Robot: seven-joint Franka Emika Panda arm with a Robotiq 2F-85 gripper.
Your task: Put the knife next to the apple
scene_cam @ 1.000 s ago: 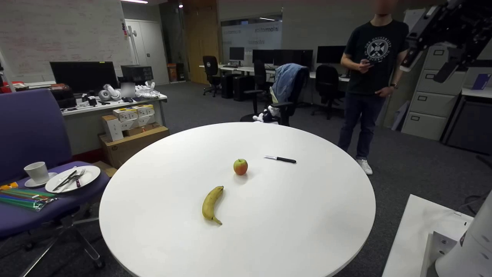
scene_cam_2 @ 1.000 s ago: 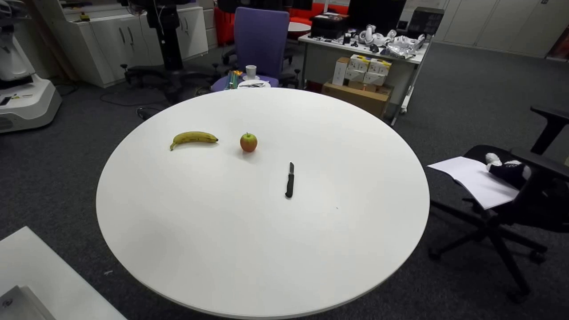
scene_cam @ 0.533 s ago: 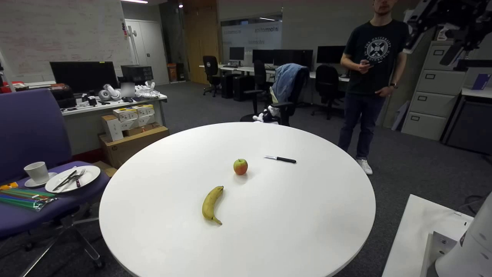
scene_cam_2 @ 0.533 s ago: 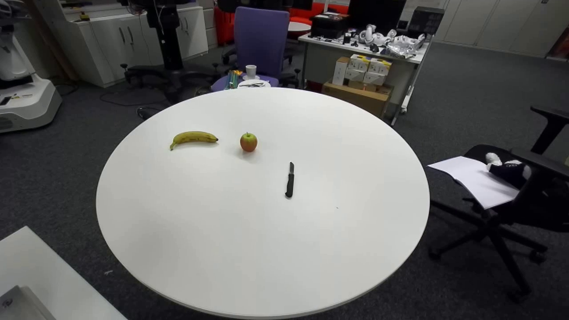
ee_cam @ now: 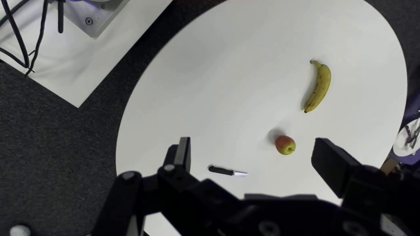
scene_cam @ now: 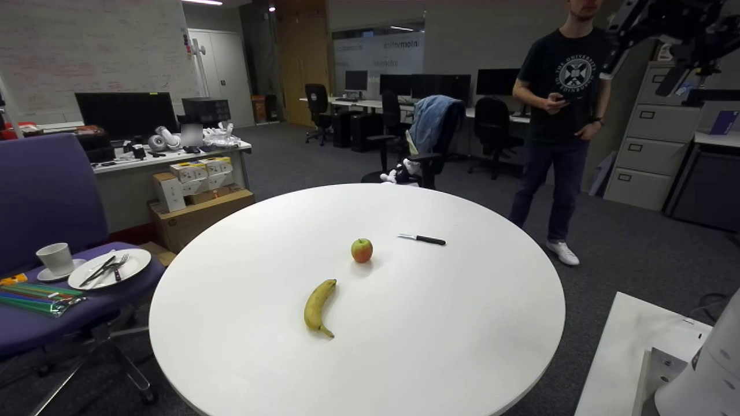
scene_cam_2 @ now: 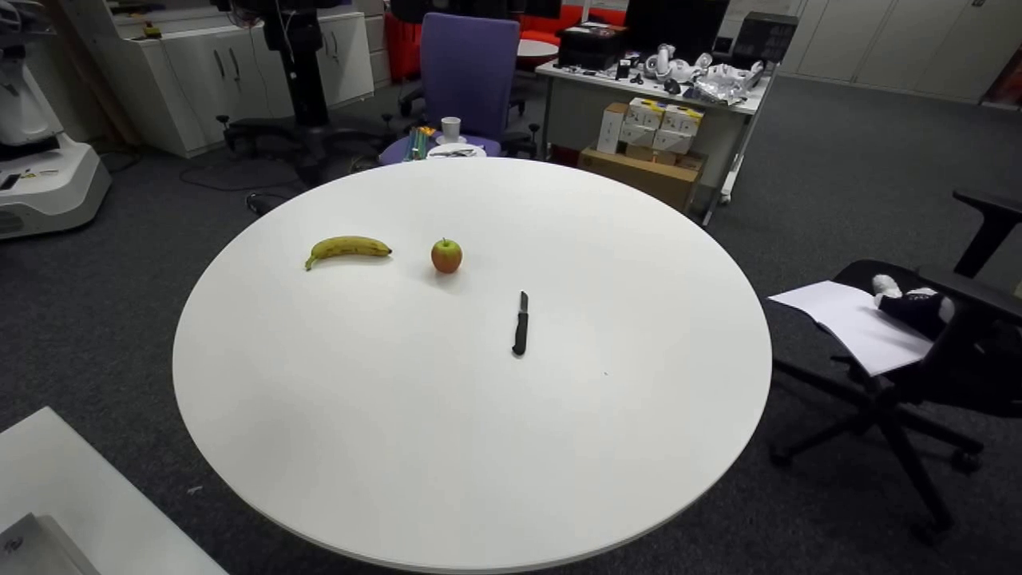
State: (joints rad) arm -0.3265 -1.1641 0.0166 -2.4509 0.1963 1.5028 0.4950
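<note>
The knife [scene_cam: 430, 240] has a black handle and a short silver blade. It lies flat on the white round table [scene_cam: 462, 323], apart from the apple, and shows in an exterior view [scene_cam_2: 520, 331] and in the wrist view [ee_cam: 221, 170]. The red-green apple [scene_cam: 362, 251] stands between the knife and the banana; it also shows in an exterior view [scene_cam_2: 446, 256] and in the wrist view [ee_cam: 285, 145]. My gripper [scene_cam: 637, 82] is high above the table at the upper right of an exterior view. In the wrist view the gripper [ee_cam: 253, 139] is wide open and holds nothing.
A yellow banana [scene_cam: 319, 308] lies on the table beyond the apple. A person [scene_cam: 563, 115] stands behind the table. A purple chair [scene_cam: 52, 219] holds a plate [scene_cam: 136, 263] with cutlery and a cup [scene_cam: 56, 258]. A black chair [scene_cam_2: 942, 319] stands beside the table.
My gripper has risen in an exterior view, staying open. The person has shifted stance to the right. The knife, apple and banana have not moved.
</note>
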